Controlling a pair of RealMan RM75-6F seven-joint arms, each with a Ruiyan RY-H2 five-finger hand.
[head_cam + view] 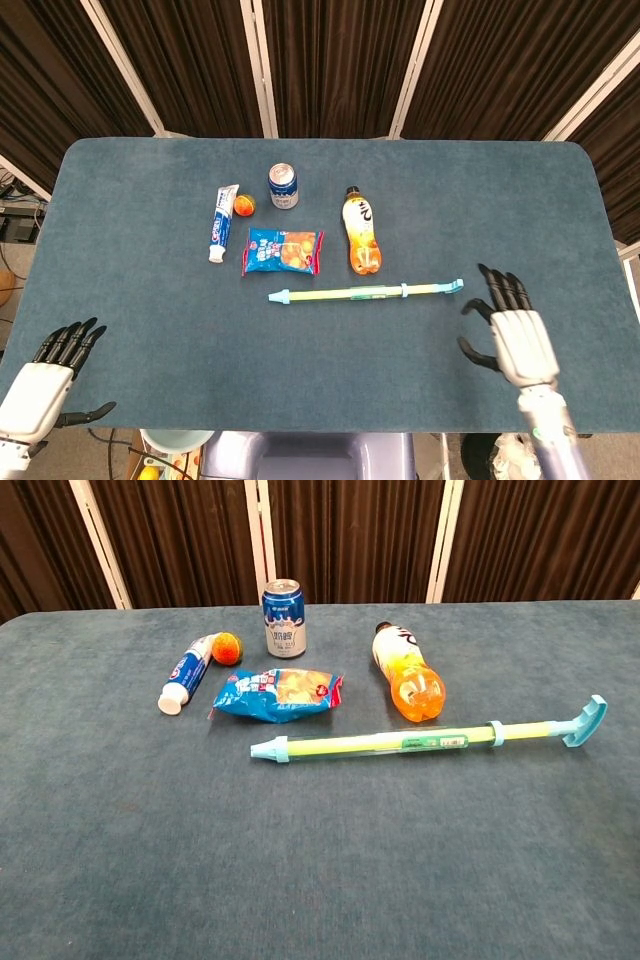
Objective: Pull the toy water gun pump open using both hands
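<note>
The toy water gun is a long yellow-green tube with light blue ends, lying flat across the middle of the blue table. Its nozzle points left and its hooked handle lies at the right end. My right hand hovers open over the table, just right of and nearer than the handle, fingers spread and touching nothing. My left hand is open at the near left table edge, far from the toy. Neither hand shows in the chest view.
Behind the toy lie an orange drink bottle, a blue snack bag, a toothpaste tube and a small orange ball; a drink can stands upright. Dark curtains hang past the table's far edge.
</note>
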